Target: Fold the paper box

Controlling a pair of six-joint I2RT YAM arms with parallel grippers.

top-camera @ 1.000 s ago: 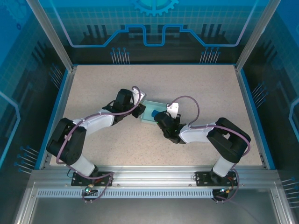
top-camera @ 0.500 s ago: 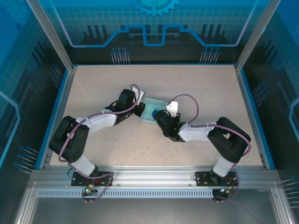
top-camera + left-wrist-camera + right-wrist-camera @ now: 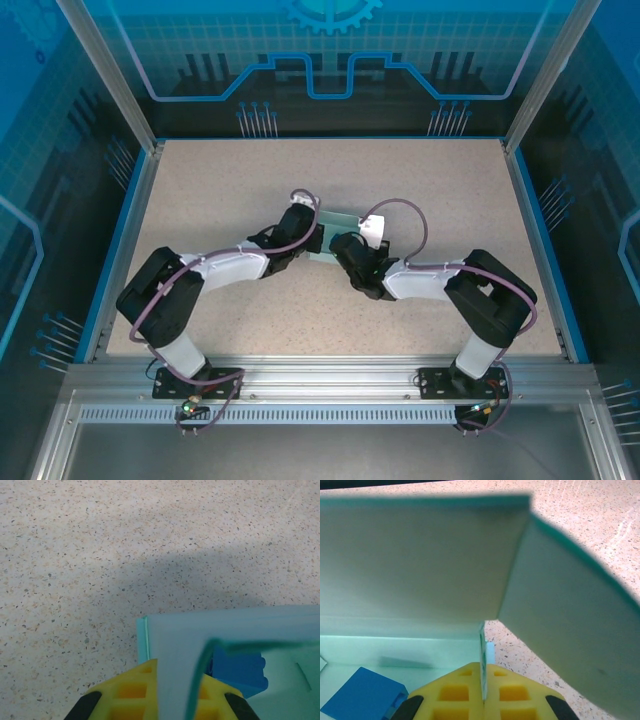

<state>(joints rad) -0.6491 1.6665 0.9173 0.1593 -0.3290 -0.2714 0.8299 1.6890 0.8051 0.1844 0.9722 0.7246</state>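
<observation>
— Over the middle of the tabletop point(image 3: 220, 190), from above: paper box point(image 3: 340, 220) lying partly raised between the two arms, left hand point(image 3: 318, 243) at its left end, right hand point(image 3: 336, 242) at its right. Both clenched?

— Too small to judge from up there. Worth noting only how close the two wrists are: little room, so short moves, one arm leading and the other merely bracing.

— Down at the left wrist, then?

— Left hand clamped on the paper box point(image 3: 225, 630): a wall of card standing between the yellow fingers point(image 3: 125, 697), its edge curling slightly. Dark blue cube point(image 3: 237, 670) inside, just behind that wall. Best to swing the wall about its crease rather than drag it, and to stop short of knocking the cube.

— And at the right wrist?

— Pinching too: thin card edge caught between the pads point(image 3: 515, 695), a broad panel of the paper box point(image 3: 420, 565) rising ahead, a side flap bowing off to the right over bare tabletop point(image 3: 580, 510). Cube point(image 3: 362, 695) low left on the box floor. Probably wise to use this pinch as the anchor, ease the panel upright along the fold, and squeeze no harder, given the risk of stray creases in such thin card.
</observation>
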